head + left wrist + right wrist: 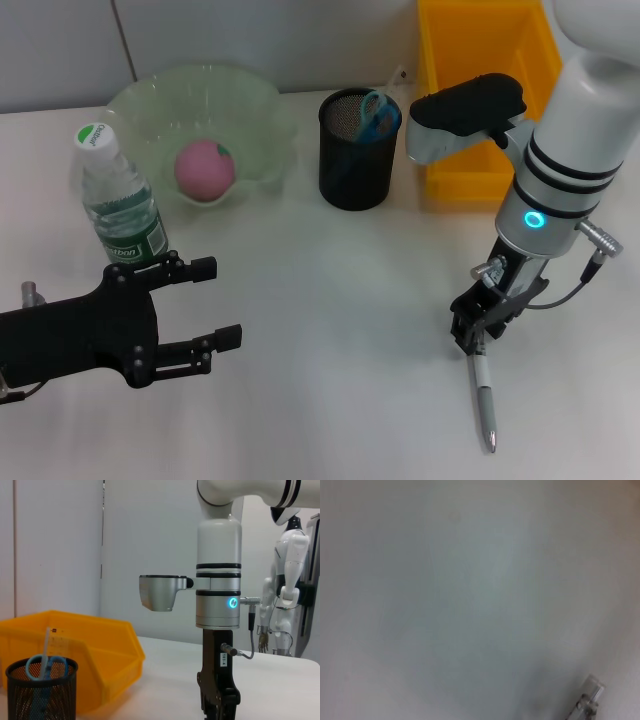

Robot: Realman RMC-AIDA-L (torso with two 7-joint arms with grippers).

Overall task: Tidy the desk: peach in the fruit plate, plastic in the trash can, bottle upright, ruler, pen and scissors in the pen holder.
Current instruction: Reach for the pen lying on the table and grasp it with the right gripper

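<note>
A: Pen (483, 398) condition and position?
B: Slim, grey-white barrel, dark tip toward the near edge; it lies on the desk (340, 300), near right.

A: Right gripper (472, 338)?
B: Directly over the pen's far end; closure cannot be determined.

A: Left gripper (212, 304)?
B: Fingers apart, near left, beside the upright bottle (118, 200).

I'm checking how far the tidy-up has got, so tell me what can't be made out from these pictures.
- Right claw, head view: the pen's top, hidden by its dark body.
- Trash can, head view: contents; arm and picture edge cut it off.
- Pen holder, left wrist view: base, cut by the edge.
- Right wrist view: only blurred desk and one end of the pen.
</note>
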